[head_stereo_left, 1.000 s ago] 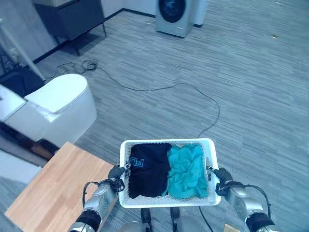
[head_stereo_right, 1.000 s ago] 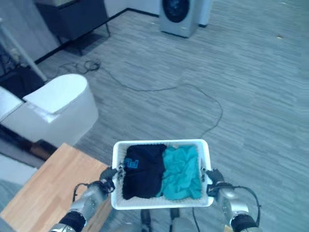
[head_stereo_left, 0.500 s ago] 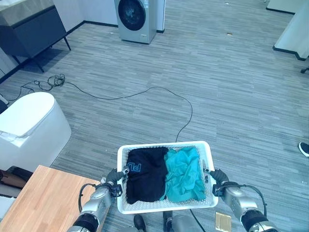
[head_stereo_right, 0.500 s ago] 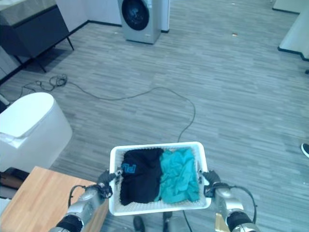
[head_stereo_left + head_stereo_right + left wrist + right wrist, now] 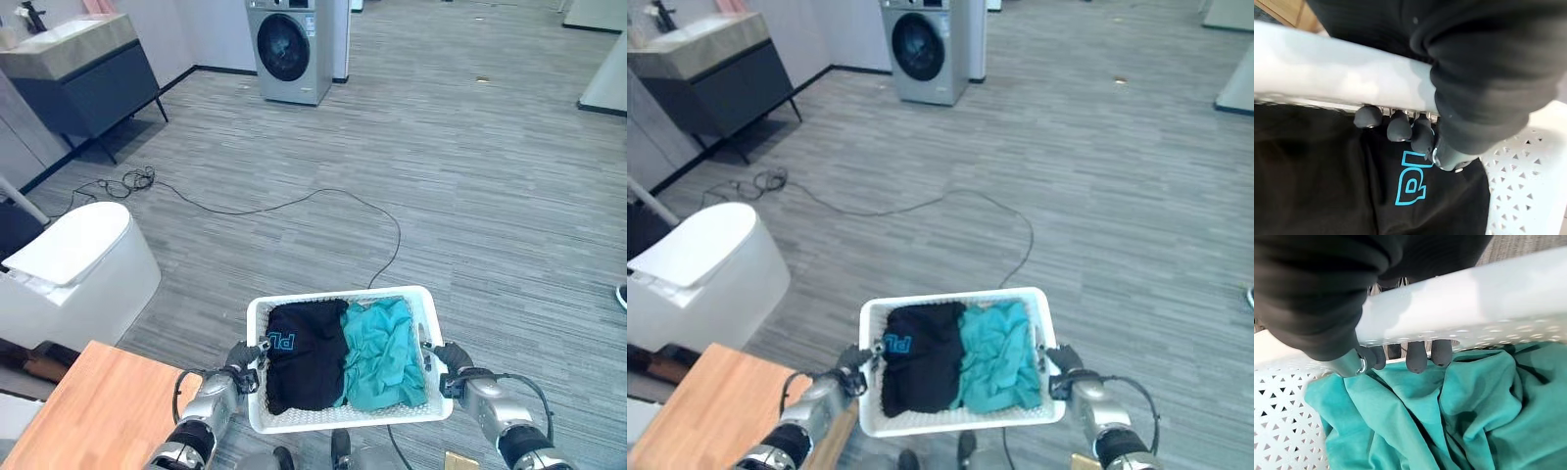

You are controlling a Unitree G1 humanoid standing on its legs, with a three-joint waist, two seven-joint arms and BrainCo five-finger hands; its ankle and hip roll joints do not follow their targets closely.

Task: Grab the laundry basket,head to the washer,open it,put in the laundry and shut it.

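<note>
Two hands carry a white basket (image 5: pixel 343 416) over the grey floor (image 5: pixel 490 176), near the bottom centre. Far off, top centre-left, stands the washer (image 5: pixel 290 49), door closed. A white toilet (image 5: pixel 73 269) sits at the left, a wooden counter (image 5: pixel 83 411) at the near left corner. In the basket, a black garment (image 5: pixel 306 352) lies left, a teal one (image 5: pixel 384 352) right. The left hand (image 5: pixel 238 360) has its fingers (image 5: pixel 1396 125) curled over the left rim; the right hand (image 5: pixel 453 360) has its fingers (image 5: pixel 1415 356) curled over the right rim.
</note>
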